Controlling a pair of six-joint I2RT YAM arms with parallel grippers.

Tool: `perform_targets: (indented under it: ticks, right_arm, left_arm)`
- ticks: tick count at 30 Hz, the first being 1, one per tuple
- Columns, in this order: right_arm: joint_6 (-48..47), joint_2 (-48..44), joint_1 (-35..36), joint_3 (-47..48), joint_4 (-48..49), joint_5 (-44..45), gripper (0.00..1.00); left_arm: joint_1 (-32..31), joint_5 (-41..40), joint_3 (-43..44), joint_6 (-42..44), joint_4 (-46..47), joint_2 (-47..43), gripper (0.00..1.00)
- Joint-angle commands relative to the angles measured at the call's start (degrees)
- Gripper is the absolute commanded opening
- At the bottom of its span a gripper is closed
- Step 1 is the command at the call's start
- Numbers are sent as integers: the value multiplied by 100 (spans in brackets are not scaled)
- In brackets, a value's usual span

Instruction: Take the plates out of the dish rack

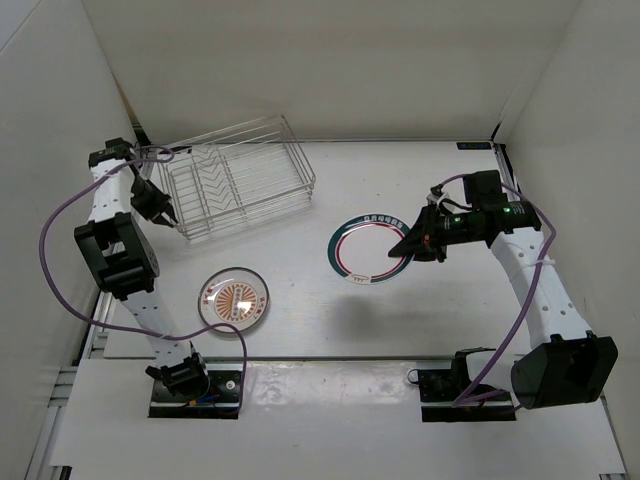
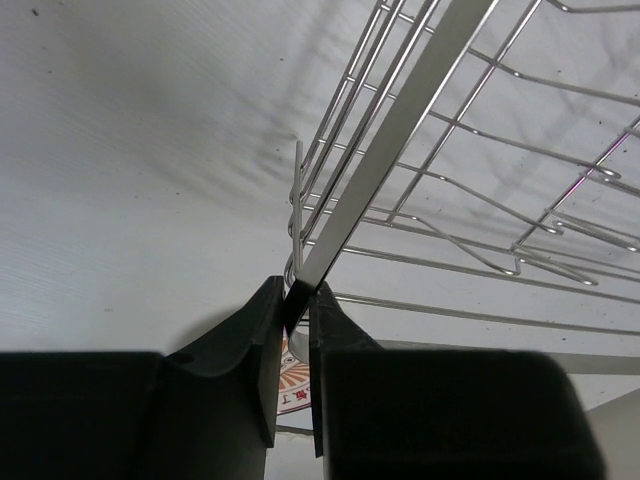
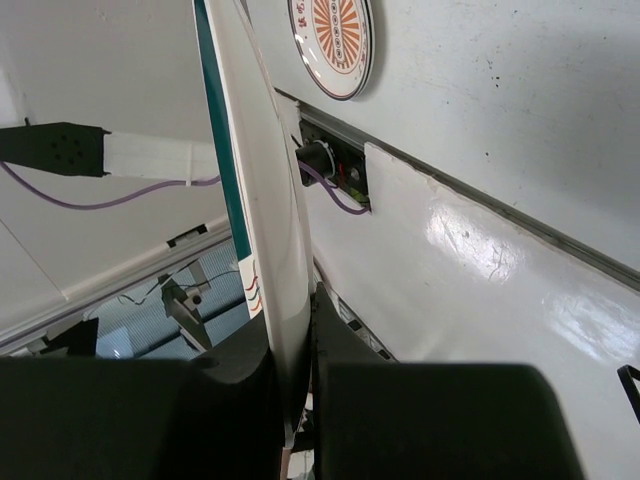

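The silver wire dish rack (image 1: 240, 175) stands at the back left with no plates showing in it. My left gripper (image 1: 160, 210) is shut on the rack's front-left rim; in the left wrist view the gripper (image 2: 297, 295) pinches the flat rim bar (image 2: 400, 130). One orange sunburst plate (image 1: 233, 297) lies on the table and peeks between the left fingers (image 2: 295, 375). My right gripper (image 1: 410, 245) is shut on the rim of the teal-rimmed plate (image 1: 368, 250), held above the table. The right wrist view shows this plate (image 3: 265, 200) edge-on in the gripper (image 3: 295, 350). A second sunburst plate is not in view.
White walls close in the table on the left, back and right. The sunburst plate (image 3: 335, 40) also shows far off in the right wrist view, with the left arm's base mount (image 3: 330, 165) at the table's near edge. A purple cable (image 1: 60, 215) loops off the left arm.
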Motion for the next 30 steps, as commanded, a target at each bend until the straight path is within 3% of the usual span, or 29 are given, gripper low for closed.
perform_targets:
  ticks: [1,5,9,25,30]
  right_arm:
    - [-5,-54,-73,110,-86,-114,1]
    - [48,-133,-82,-22,-86,-79,1]
    - [56,-229,-117,-92,-121,-70,1]
    - [601,-1284,-196,-997,195,97,1]
    - [645,-1565,-214,-1190,186,316,1]
  left_arm:
    - [229,190,300,-92,-287,-173,17]
    - [246,400,230,57,-164,-225,17]
    - [185,883,-111,127,12,-331,0]
    - [-914,1456,-903,1489,636,-1060,0]
    - [-905,1351,-1167,1323,637,-1210,0]
